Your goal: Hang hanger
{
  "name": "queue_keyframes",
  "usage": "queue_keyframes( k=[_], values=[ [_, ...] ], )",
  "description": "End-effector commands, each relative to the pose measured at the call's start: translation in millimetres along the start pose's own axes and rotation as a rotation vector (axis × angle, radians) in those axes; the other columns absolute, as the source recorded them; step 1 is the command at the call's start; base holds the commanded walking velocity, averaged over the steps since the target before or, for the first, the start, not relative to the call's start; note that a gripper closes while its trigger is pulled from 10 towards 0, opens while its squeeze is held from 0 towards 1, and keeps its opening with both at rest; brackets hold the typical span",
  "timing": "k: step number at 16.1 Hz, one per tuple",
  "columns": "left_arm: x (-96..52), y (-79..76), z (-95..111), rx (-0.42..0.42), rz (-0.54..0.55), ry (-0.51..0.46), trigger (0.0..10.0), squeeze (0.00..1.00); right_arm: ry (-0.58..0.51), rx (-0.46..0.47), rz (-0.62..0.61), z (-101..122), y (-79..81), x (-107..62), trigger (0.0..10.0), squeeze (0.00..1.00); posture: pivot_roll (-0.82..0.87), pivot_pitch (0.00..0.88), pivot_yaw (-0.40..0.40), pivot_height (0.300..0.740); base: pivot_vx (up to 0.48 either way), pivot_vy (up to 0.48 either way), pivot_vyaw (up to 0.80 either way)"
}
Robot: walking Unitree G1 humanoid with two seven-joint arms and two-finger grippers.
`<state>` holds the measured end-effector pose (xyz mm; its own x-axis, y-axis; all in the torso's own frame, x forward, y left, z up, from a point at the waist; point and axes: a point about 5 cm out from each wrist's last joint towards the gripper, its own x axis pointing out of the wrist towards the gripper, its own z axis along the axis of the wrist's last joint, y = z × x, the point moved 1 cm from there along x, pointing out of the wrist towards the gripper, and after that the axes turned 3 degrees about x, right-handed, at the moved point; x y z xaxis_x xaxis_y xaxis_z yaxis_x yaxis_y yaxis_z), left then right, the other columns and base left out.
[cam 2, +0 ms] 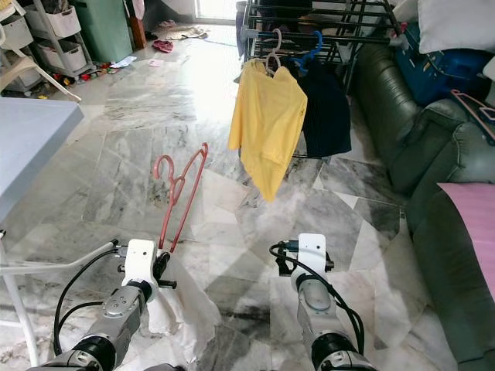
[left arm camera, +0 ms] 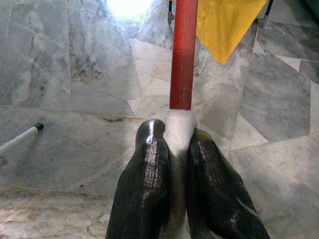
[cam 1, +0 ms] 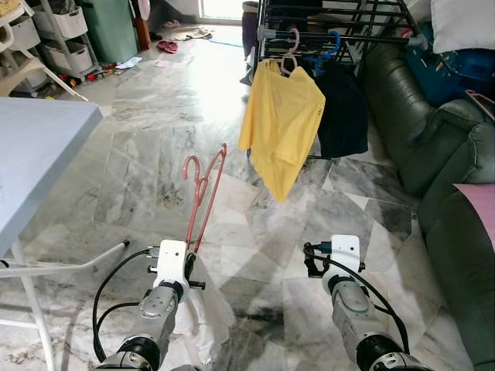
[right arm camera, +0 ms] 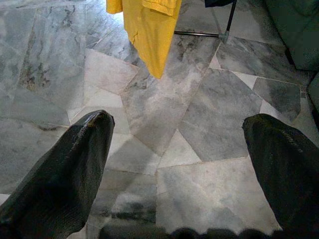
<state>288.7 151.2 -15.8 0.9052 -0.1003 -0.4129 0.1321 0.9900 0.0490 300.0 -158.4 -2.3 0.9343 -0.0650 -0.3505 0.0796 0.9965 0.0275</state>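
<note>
The hanger (cam 1: 203, 193) is red and thin, held upright in our left hand (left arm camera: 172, 149), hook end up, above the marble floor (cam 1: 155, 131) and well short of the rack (cam 1: 340, 23). In the left wrist view our two black fingers (left arm camera: 144, 184) are pinched tight on something white and soft-looking wrapped round the base of the red bar; white cloth (cam 1: 203, 325) also hangs below that wrist, and we cannot tell whether it is one piece with the wrap. Our right hand (right arm camera: 174, 174) is spread wide and holds nothing, well above the floor.

We judge the hanger light and stiff but springy, a slim frame that could twist or slide in a pinch grip, the more so through a soft layer. Holding it low on the frame leaves the hook free, which suits hooking it over a rail; the long lever above our grip may make it sway as we move.

The rack's top is cut off, so the free rail space is hard to judge. A yellow shirt (cam 1: 282, 124) and a dark garment (cam 1: 344, 108) already hang there. A bench (cam 1: 39, 154) edge sits to our left, a sofa (cam 1: 433, 154) to our right.
</note>
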Motion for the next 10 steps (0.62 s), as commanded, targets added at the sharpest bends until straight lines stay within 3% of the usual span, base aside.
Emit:
queue_keyframes(
  k=[1,4,7,10],
  values=[
    [-1.7,4.1,-2,0.032,0.015,0.001,10.0,0.0,0.039,0.011,-0.019,-10,-3.8,-3.4,10.0,0.0,-0.07,0.084,-0.006,0.74,0.0,0.0,0.0],
    [-10.6,14.1,-26,0.075,0.048,0.127,10.0,0.0,0.16,-0.003,-0.024,-37,-9.5,-14.2,10.0,0.0,-0.07,0.092,0.001,0.74,0.0,0.0,0.0],
    [-24.5,30.7,-56,0.029,0.135,0.306,10.0,0.0,0.316,0.046,-0.082,-66,-24.6,-28.5,10.0,0.0,-0.07,0.095,0.001,0.74,0.0,0.0,0.0],
    [-29.3,31.8,-65,0.038,0.124,0.371,10.0,0.0,0.387,-0.001,-0.061,-79,-24.6,-36.2,10.0,0.0,-0.07,0.093,-0.001,0.74,0.0,0.0,0.0]
  ],
)
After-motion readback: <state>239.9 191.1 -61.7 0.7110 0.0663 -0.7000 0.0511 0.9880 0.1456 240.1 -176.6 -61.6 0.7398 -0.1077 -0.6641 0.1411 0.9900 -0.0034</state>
